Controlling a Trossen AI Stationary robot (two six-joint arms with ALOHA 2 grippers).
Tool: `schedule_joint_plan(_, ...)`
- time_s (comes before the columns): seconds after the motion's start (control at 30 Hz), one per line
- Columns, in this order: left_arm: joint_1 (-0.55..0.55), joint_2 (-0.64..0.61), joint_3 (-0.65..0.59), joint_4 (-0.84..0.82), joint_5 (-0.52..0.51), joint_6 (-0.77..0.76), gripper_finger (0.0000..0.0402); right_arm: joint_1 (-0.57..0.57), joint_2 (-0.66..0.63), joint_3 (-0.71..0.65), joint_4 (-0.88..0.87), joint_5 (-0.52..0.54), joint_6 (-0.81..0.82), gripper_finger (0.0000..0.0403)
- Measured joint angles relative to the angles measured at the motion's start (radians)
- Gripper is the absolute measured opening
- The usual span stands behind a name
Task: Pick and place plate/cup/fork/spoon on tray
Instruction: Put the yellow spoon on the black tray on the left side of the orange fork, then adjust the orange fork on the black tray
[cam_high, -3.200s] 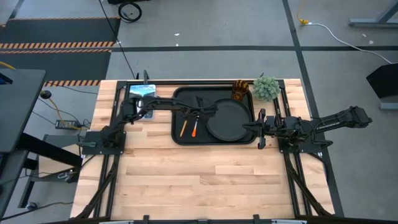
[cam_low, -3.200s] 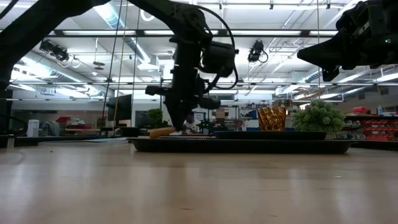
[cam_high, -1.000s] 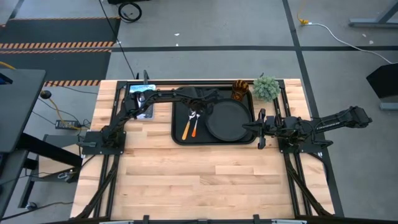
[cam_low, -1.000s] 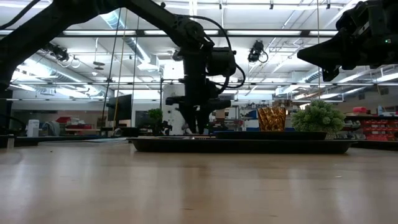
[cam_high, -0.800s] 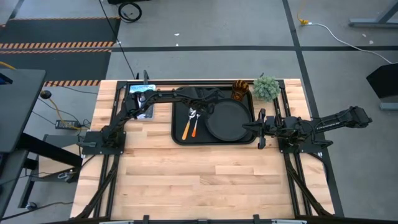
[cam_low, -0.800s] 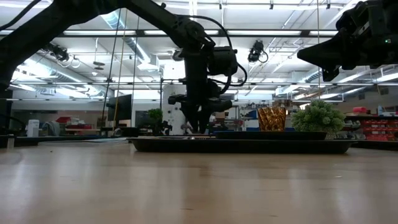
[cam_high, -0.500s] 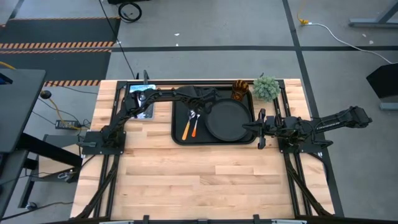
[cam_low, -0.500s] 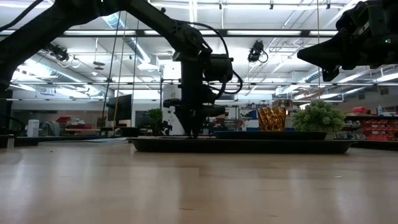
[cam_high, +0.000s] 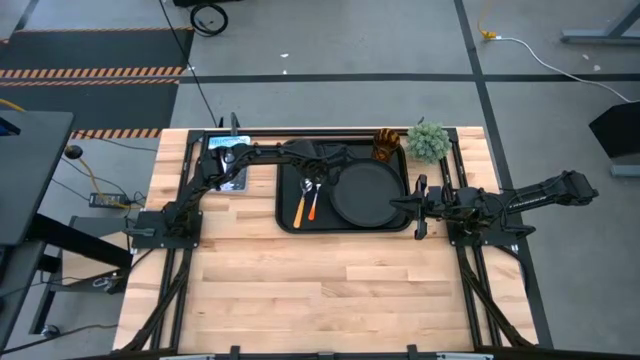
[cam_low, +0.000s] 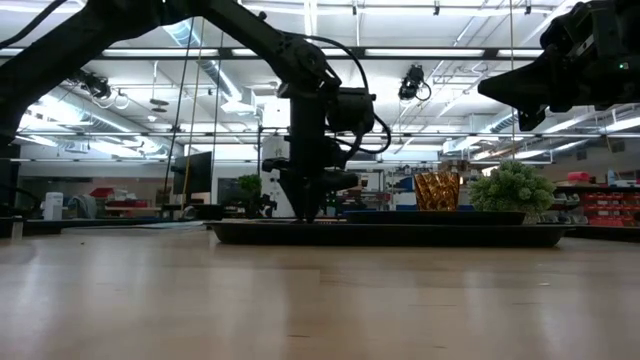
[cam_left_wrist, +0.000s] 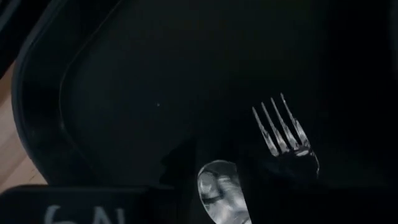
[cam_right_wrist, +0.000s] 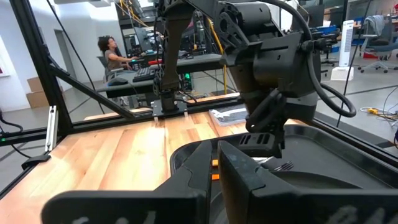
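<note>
Risk of knocking the silver-tined, orange-handled fork (cam_high: 313, 202) and round-bowled silver spoon (cam_high: 303, 201) askew on the large black rectangular tray (cam_high: 290, 222), with left end effector (cam_low: 306, 212), grip state impossible to tell, low above them.

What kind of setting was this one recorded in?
Most likely a robotics lab or workshop: a wooden table with two mounted arms stands on a taped concrete floor, ceiling strip lights run overhead, and a person sits at cluttered workstations behind.
</note>
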Motion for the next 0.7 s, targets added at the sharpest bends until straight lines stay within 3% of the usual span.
schedule_joint_plan(0.37, 0.011, 0.000, 0.006, -0.050, -0.064, 0.061, 0.0121, 0.000, 0.000, 0.000, 0.000, 0.000, 0.000, 0.0034)
schedule_joint_plan(0.7, 0.008, 0.000, 0.012, 0.166, -0.024, 0.106, 0.0121, 0.000, 0.000, 0.000, 0.000, 0.000, 0.000, 0.0034)
